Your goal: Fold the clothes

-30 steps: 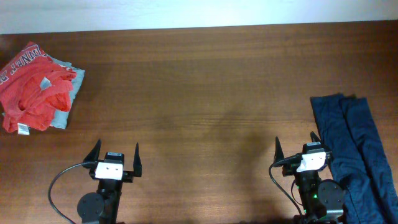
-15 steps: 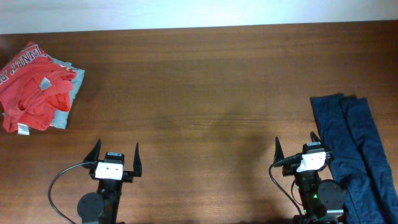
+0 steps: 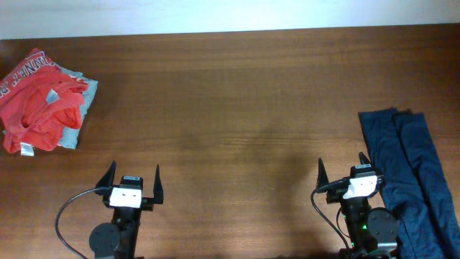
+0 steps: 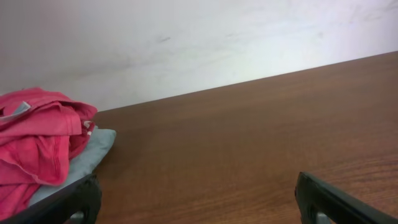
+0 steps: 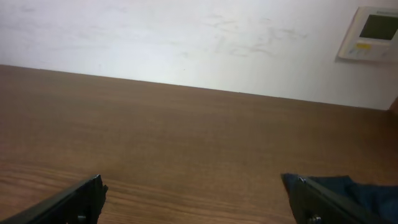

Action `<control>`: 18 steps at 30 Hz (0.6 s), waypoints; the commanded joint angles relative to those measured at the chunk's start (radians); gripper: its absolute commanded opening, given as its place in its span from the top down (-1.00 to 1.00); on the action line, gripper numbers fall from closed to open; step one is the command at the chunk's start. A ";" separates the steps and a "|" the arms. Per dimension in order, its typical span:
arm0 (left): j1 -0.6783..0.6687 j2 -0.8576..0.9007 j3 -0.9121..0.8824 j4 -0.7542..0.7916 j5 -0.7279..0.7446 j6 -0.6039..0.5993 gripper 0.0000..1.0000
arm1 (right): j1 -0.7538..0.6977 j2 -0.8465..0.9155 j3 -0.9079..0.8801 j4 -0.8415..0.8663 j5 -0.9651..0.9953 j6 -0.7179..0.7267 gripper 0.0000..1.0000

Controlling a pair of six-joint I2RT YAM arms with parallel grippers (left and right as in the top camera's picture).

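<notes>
Two arms sit at the near edge of the table [image 3: 237, 93].

Overhead:
- The left gripper [image 3: 134, 171] and right gripper [image 3: 342, 164] are both spread wide, with nothing between the fingers.
- The clothes [image 3: 413, 169], dark navy, lie flat along the table's right edge, the two legs side by side and running toward the far edge.
- The right gripper's outer finger sits at their inner border; contact is not discernible.
- A red garment [image 3: 36, 101] is bunched on a light grey garment [image 3: 80, 108] at the table's far-left corner.

Left wrist:
- The left gripper [image 4: 198, 186] is released and holds nothing.
- The red garment [image 4: 34, 137] lies over the grey one [image 4: 87, 152] at the table's far edge, below a white wall [image 4: 199, 37].

Right wrist:
- The right gripper [image 5: 196, 186] is released and empty.
- A corner of the clothes [image 5: 360, 185] lies on the table just behind the right-hand finger.
- A white wall panel [image 5: 373, 31] hangs beyond the table's far edge.
</notes>
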 commanded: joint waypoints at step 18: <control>-0.005 0.027 0.034 0.040 0.060 -0.051 -0.99 | 0.009 0.022 0.057 0.010 0.013 0.124 -0.97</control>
